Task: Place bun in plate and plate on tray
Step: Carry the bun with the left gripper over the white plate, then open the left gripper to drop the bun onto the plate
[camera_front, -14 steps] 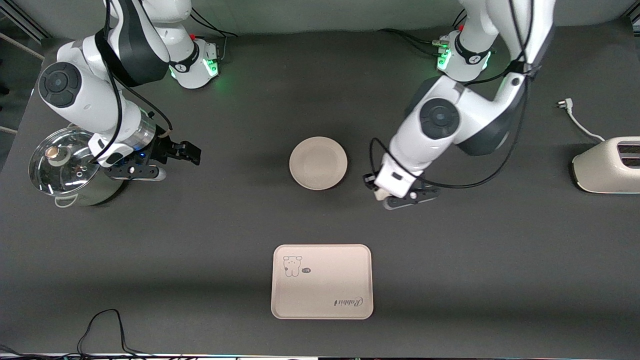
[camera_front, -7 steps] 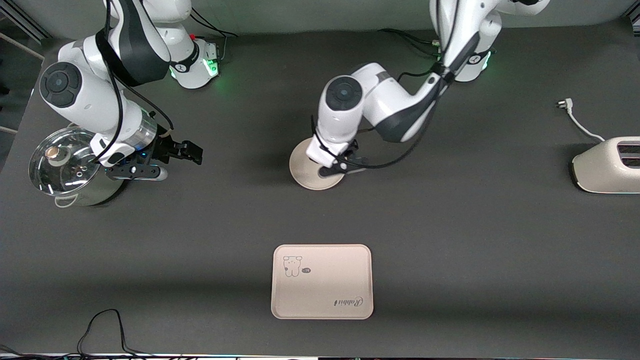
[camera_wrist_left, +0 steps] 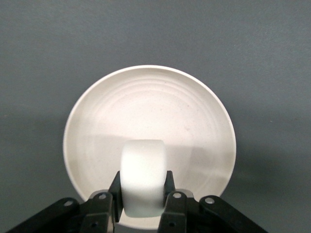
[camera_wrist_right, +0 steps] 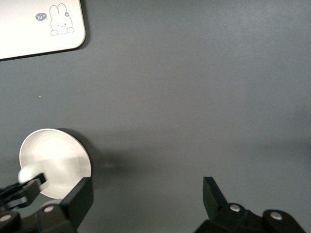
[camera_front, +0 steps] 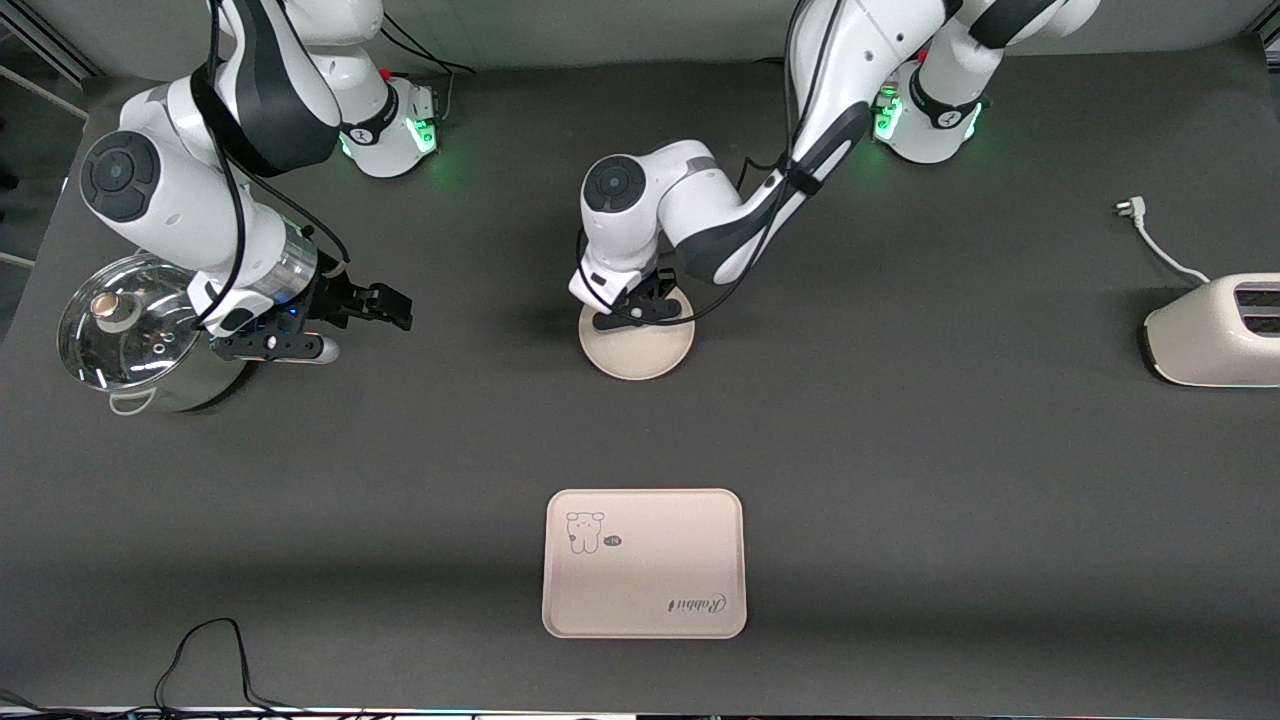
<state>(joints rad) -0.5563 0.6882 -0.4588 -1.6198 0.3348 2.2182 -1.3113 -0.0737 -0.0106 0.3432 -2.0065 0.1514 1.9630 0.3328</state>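
- Since half a second ago, the left claw [camera_front: 640,310] has been carried farther over the plate [camera_front: 637,352], toward its rim nearer the robots' bases.
- The bun [camera_wrist_left: 143,177] is seen clamped upright between the left claw's fingers, above the plate's floor.
- The tray [camera_front: 645,563] lies on the table [camera_front: 950,500], nearer the front camera, well apart from the plate.
- The right claw [camera_front: 385,305] is held spread apart beside the glass-lidded pot [camera_front: 130,335], waiting.
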